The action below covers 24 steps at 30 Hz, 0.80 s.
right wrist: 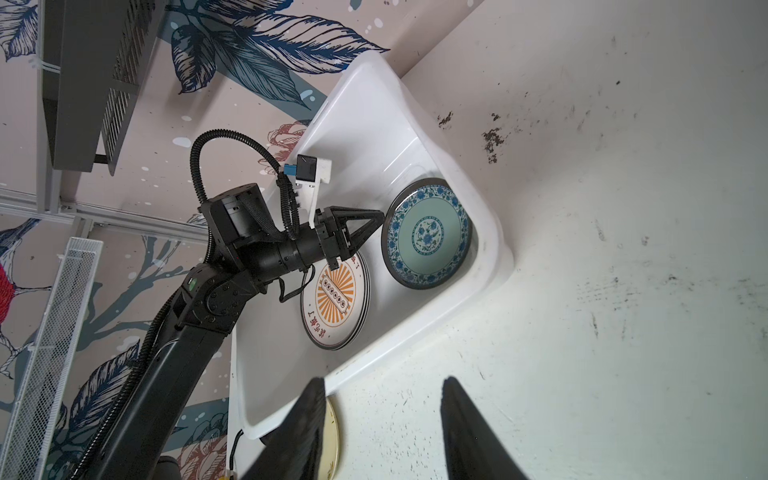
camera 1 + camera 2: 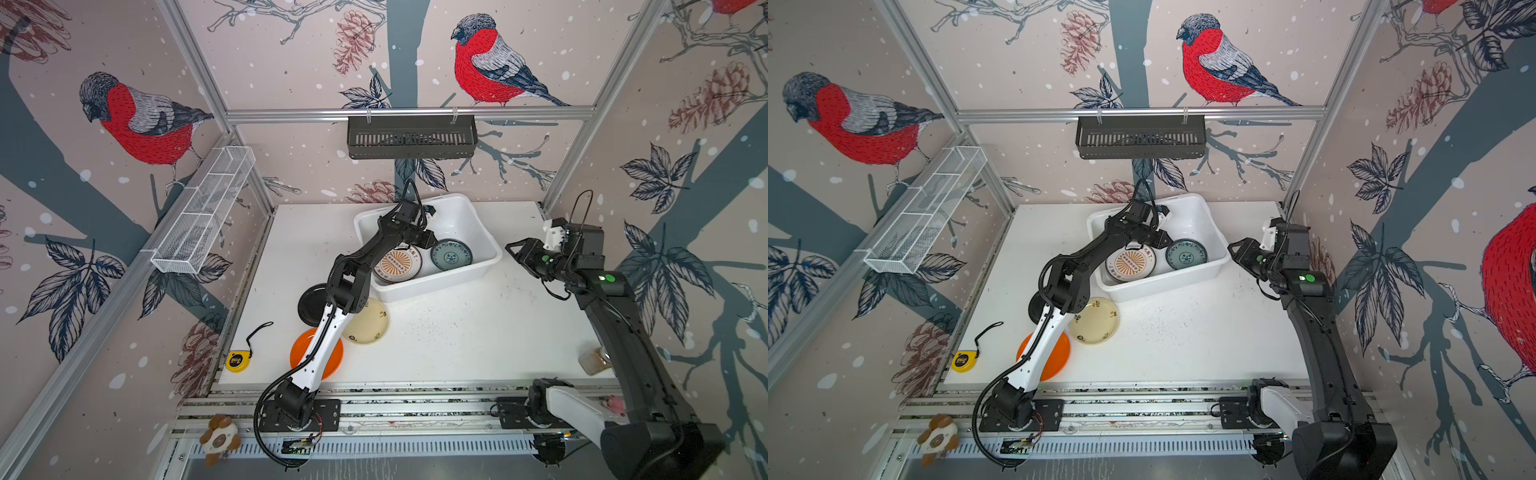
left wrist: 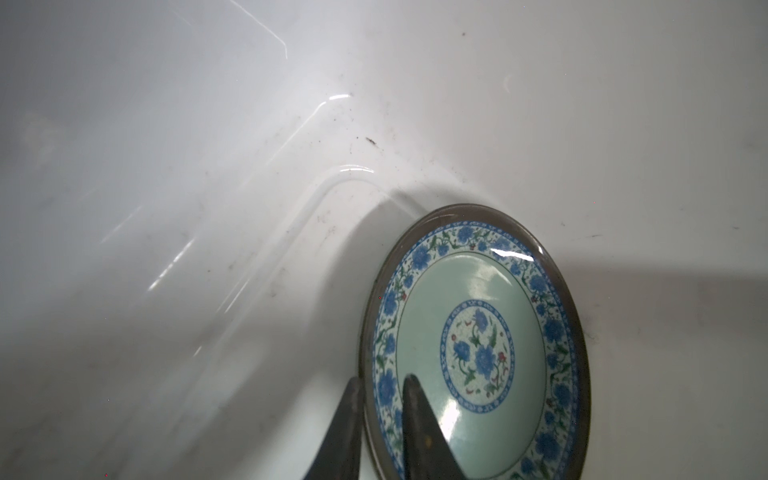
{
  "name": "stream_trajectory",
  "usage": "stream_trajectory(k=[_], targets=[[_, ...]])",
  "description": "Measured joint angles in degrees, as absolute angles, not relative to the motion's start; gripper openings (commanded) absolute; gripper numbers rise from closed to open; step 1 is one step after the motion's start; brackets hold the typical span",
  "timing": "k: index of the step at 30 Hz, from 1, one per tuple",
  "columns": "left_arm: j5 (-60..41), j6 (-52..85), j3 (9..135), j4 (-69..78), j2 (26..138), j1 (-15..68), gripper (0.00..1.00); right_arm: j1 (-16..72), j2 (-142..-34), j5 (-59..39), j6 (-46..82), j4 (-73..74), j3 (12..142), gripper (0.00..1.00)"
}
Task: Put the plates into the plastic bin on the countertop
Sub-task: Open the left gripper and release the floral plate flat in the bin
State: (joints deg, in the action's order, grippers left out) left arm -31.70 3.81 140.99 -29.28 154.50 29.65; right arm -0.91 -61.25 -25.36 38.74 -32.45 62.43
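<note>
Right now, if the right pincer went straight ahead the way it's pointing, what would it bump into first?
Probably the white plastic bin, on its outer wall: the open, empty right pincer aims there across the countertop. Height is hard to judge, so it might clear the rim instead.

White bin (image 2: 436, 284) — teal, blue-flowered plate (image 3: 478, 345)

The teal plate (image 2: 451, 254) lies inside the plastic bin (image 2: 436, 283).
</note>
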Motion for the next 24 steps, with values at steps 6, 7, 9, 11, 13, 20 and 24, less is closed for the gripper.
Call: stream_trajectory(k=[6, 7, 9, 11, 13, 20, 24], targets=[[-31.18, 0.99, 141.38, -30.41, 150.32, 28.93, 0.34, -0.91, -62.28, -25.36, 38.57, -31.33, 62.98, 0.48], [-30.63, 0.25, 141.38, -30.61, 149.03, 28.71, 0.37, -0.91, -62.67, -25.41, 38.46, -31.00, 63.26, 0.48], [-29.63, -1.67, 141.38, -31.07, 146.15, 28.23, 0.42, -0.91, -63.70, -25.56, 37.60, -30.52, 63.99, 0.48], [-28.62, -3.57, 141.21, -31.59, 142.58, 27.83, 0.48, -0.91, -64.90, -25.76, 37.21, -29.80, 64.71, 0.48], [-28.16, -5.41, 140.07, -32.25, 137.67, 27.05, 0.55, -0.91, -66.43, -26.35, 36.03, -29.17, 65.76, 0.48], [-25.78, -11.05, 136.20, -36.49, 126.30, 20.60, 0.68, 0.86, -73.19, -27.27, 30.81, -28.16, 72.23, 0.48], [-25.23, -14.44, 130.19, -42.04, 120.11, 15.70, 0.70, 4.14, -78.37, -27.29, 27.16, -27.86, 75.68, 0.48]])
